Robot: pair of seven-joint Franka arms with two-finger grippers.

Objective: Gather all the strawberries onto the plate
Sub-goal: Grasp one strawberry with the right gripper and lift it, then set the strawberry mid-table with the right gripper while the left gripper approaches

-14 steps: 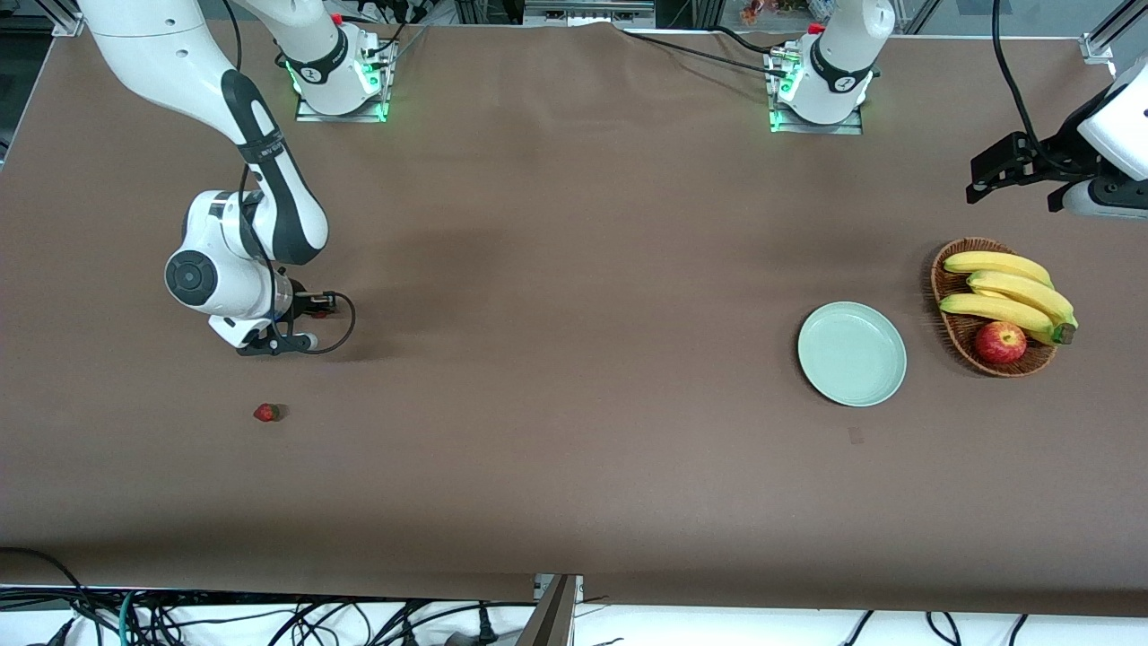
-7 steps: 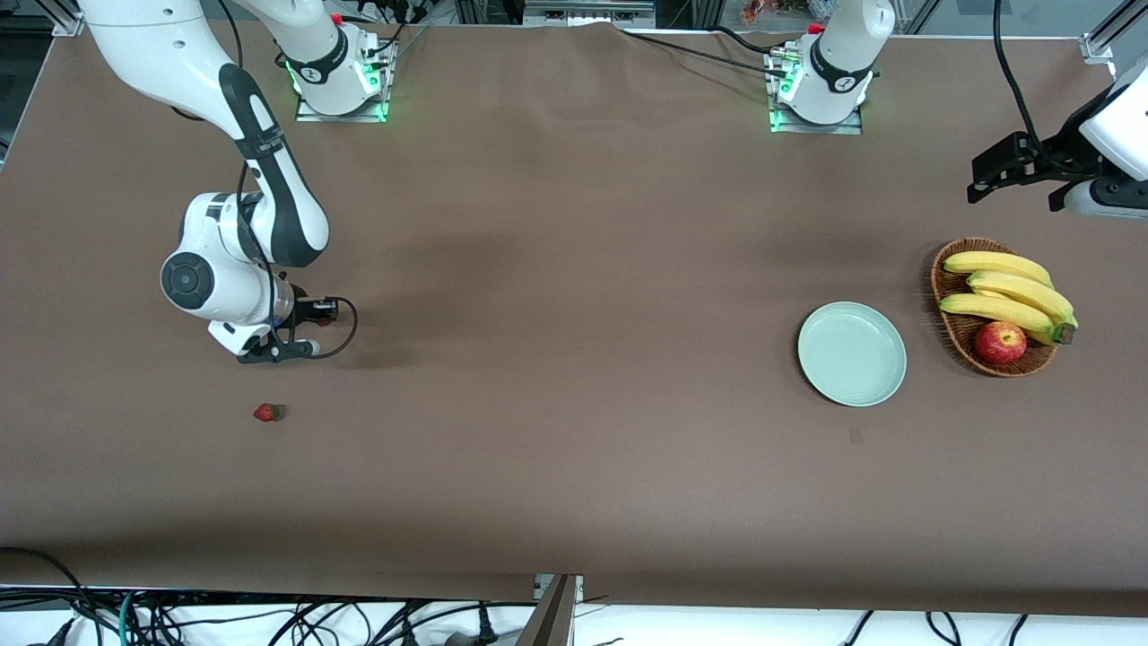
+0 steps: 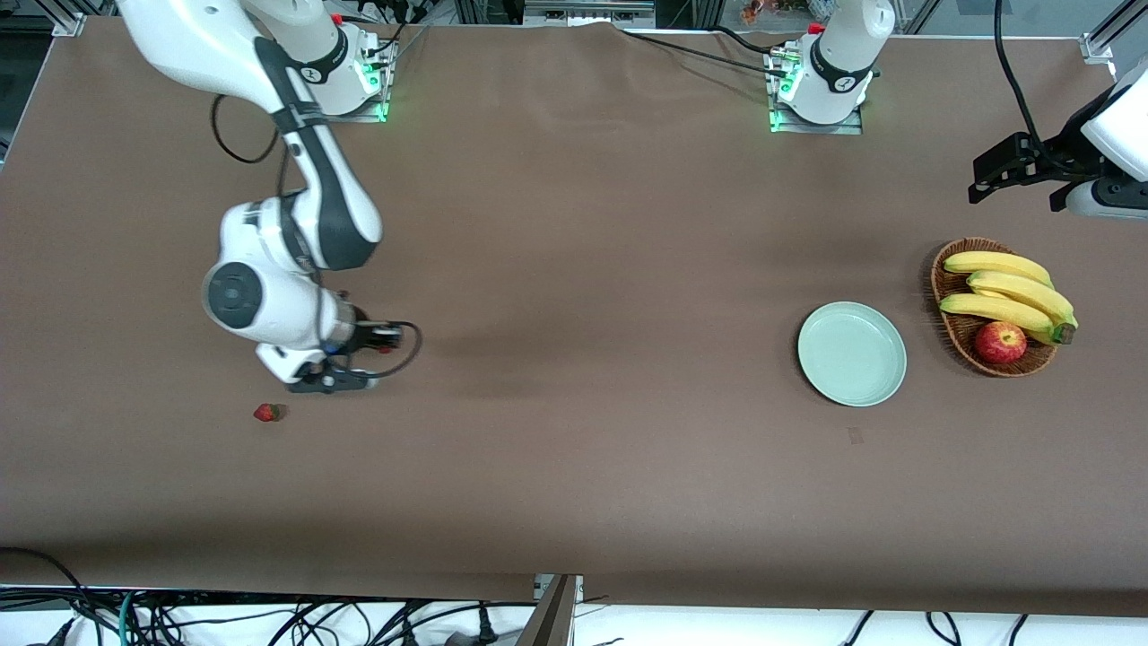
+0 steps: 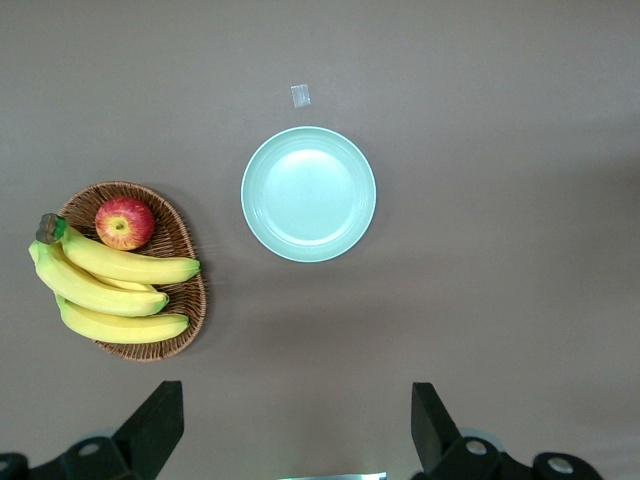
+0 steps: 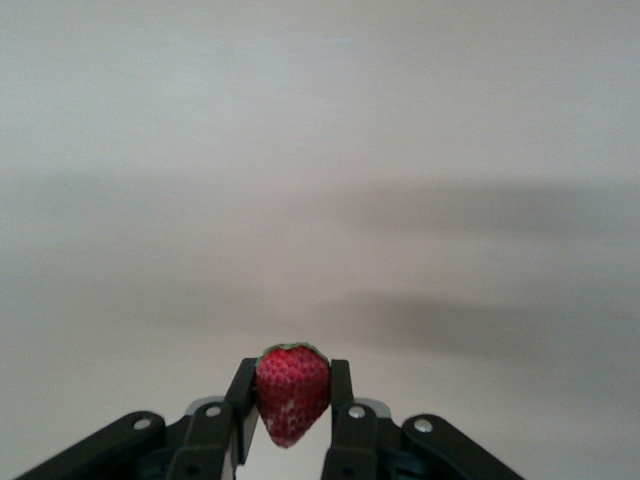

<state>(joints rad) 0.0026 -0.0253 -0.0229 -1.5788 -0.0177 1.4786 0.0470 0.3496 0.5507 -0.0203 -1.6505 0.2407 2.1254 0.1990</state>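
My right gripper (image 5: 290, 385) is shut on a strawberry (image 5: 291, 391), a red berry with a green cap, held above the bare table. In the front view the right hand (image 3: 327, 379) hangs over the right arm's end of the table and hides most of the held berry. A second strawberry (image 3: 266, 412) lies on the table close by, nearer the front camera. A third is out of view. The pale mint-green plate (image 3: 852, 353) is empty near the left arm's end; it also shows in the left wrist view (image 4: 308, 193). My left gripper (image 3: 987, 175) is open and empty, high up near the basket (image 4: 295, 425).
A brown wicker basket (image 3: 938, 278) with bananas (image 3: 1009, 287) and a red apple (image 3: 1000, 341) stands beside the plate, toward the left arm's end; it also shows in the left wrist view (image 4: 188, 300). A small tape mark (image 3: 855, 435) lies just nearer the camera than the plate.
My right arm has swung toward the left arm's end of the table, its hand passing beside the strawberry that lies on the table. The left arm has not moved.
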